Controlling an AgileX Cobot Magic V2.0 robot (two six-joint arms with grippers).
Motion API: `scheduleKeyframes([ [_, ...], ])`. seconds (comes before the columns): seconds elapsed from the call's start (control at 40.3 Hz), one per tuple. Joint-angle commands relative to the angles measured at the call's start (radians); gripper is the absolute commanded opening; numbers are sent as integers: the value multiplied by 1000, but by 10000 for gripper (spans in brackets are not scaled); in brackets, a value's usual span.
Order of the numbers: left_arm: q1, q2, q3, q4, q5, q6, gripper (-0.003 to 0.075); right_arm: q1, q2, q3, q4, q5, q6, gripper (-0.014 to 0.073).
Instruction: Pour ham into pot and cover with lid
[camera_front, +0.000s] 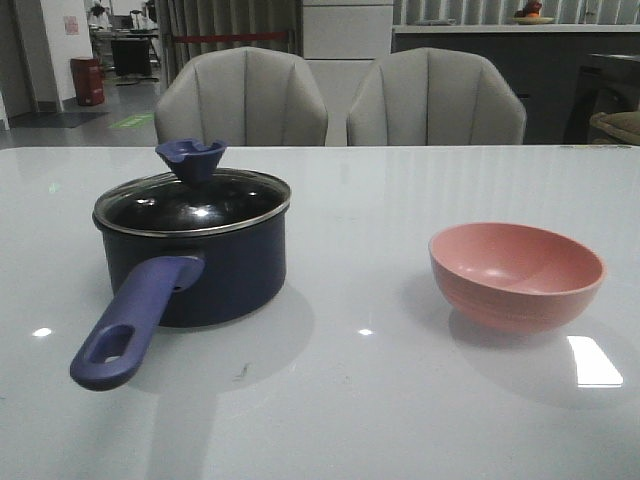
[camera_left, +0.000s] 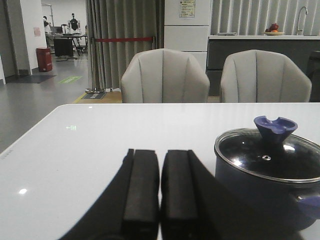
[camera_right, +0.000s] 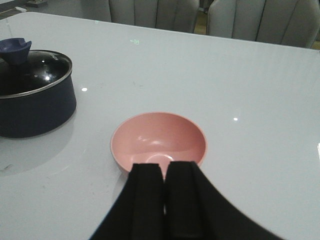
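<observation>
Both my left tool (camera_left: 160, 192) and right tool (camera_right: 165, 200) are closed, holding nothing. Lid (camera_front: 190, 200) sits on the pot (camera_front: 215, 270) at left; pink bowl (camera_front: 517, 275) stands right.

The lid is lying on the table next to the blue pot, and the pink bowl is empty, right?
Not quite. The lid is sitting on top of the pot, not lying on the table; the front view shows its steel rim resting on the pot's rim. The rest is right: the pink bowl is empty, as the right wrist view shows.
</observation>
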Motion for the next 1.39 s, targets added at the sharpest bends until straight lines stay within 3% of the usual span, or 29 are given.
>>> scheduleKeyframes([
  [0.0,2,-19,21,-2,-83,-6,119,2,3,-28,5,-73,-2,145],
  [0.62,2,-19,21,-2,-83,-6,119,2,2,-28,5,-72,-2,145],
  [0.769,2,-19,21,-2,-83,-6,119,-54,-130,-20,-65,-71,0,145],
  [0.844,2,-19,21,-2,-83,-6,119,-103,-197,3,-120,-78,45,145],
  [1.042,2,-19,21,-2,-83,-6,119,-186,-304,111,-361,-123,351,145],
  [1.191,2,-19,21,-2,-83,-6,119,-180,-342,206,-399,-224,375,145],
  [1.365,2,-19,21,-2,-83,-6,119,-180,-388,207,-399,-207,385,145],
])
